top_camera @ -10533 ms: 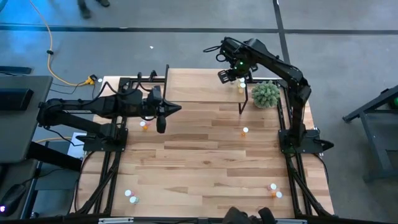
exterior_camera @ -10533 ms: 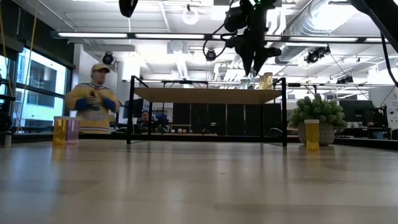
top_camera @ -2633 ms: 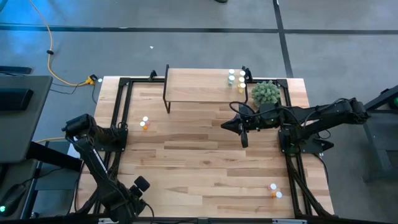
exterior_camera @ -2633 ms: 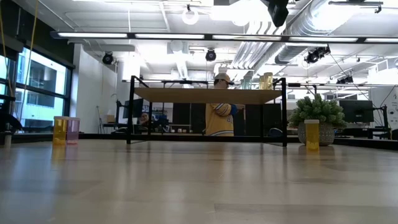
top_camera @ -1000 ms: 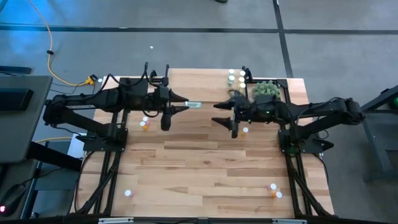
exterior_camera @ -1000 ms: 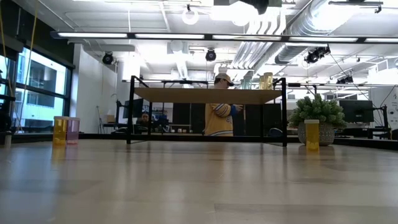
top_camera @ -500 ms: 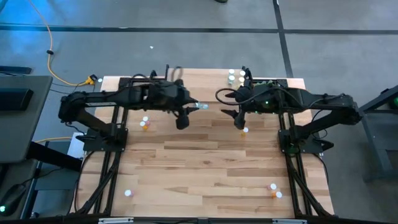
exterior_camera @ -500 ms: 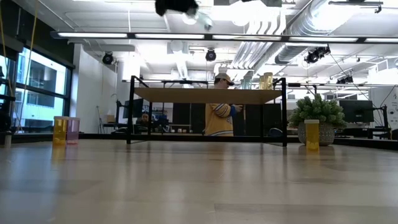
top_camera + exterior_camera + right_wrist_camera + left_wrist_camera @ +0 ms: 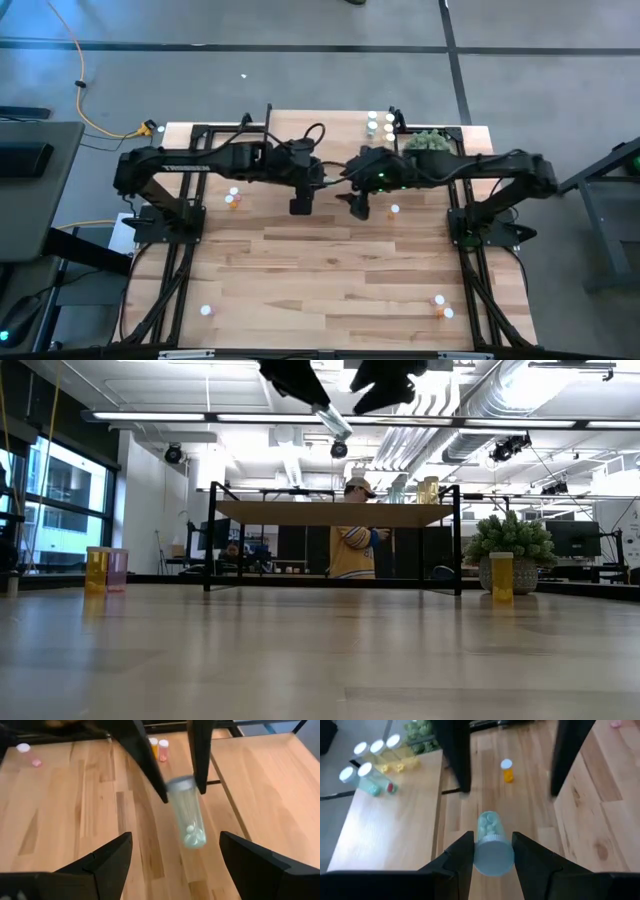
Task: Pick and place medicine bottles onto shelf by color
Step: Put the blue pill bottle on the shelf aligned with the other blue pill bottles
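My left gripper (image 9: pixel 322 180) hangs high over the table's middle, in front of the shelf (image 9: pixel 320 135), shut on a pale green medicine bottle (image 9: pixel 490 832) with a white cap. My right gripper (image 9: pixel 175 839) faces it from the right. It is open wide, its fingers on either side of the bottle's bottom end (image 9: pixel 192 837) without touching. In the low view both grippers show at the top, left (image 9: pixel 300 380) and right (image 9: pixel 385 382). Several bottles (image 9: pixel 380 125) stand on the shelf's right end. My left gripper pinches the bottle between its two fingers at the cap end (image 9: pixel 493 856). The body sticks out past the fingertips toward my right gripper. The bottle (image 9: pixel 335 420) is lifted clear, slanting down toward the table's right.
A green plant (image 9: pixel 425 145) stands right of the shelf. Loose bottles stand on the table: an orange one (image 9: pixel 394 210) right of centre, two at the left (image 9: pixel 232 197), one near the front left (image 9: pixel 205 310), two near the front right (image 9: pixel 440 306). A person (image 9: pixel 352 540) stands beyond the table.
My left gripper has picked the green bottle up off the table's front left and brought it to the middle, coming into the low view. My right gripper has swung toward the table's left to face the bottle's bottom end.
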Available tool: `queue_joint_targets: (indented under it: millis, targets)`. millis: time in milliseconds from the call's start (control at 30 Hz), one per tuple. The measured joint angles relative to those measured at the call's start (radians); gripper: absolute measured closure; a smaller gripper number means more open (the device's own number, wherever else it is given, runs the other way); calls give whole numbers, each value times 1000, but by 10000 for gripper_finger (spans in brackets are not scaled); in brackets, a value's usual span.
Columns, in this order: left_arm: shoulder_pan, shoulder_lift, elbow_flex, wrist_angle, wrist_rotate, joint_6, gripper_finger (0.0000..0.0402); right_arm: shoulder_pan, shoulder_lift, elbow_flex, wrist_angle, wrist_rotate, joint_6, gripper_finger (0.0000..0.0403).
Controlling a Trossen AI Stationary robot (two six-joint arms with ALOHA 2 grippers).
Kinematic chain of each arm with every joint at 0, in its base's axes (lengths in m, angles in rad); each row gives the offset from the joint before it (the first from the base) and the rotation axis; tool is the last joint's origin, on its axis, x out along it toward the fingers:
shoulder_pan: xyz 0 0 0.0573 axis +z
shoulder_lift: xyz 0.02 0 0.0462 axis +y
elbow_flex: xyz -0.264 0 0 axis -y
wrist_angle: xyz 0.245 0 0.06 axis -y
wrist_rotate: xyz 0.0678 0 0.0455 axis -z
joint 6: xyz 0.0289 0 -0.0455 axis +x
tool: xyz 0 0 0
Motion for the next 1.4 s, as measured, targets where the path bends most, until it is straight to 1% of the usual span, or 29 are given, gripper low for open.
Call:
queue_joint_targets:
  millis: [100,233,467,567,733,1133,1267,1400]
  targets:
    - [-9,-13,1,-15,0,0,287,-2,34,0,48,-2,-1,112]
    - [-11,-14,1,-27,0,-23,287,-1,45,0,104,-6,-6,112]
    - [-10,-14,1,-15,15,-45,287,-1,96,0,95,-25,-9,112]
    - [-11,-14,1,-16,23,-45,287,-1,113,0,114,-21,-9,119]
    - [-11,-14,1,-17,49,-55,287,-1,112,0,168,-4,-9,156]
    - [-10,-14,1,-18,49,-71,287,-6,108,0,161,-2,-24,275]
    - [-10,-14,1,-18,51,-68,287,-6,108,0,161,-3,-30,295]
    - [-10,-14,1,-18,51,-63,287,-6,108,0,161,-4,-32,300]
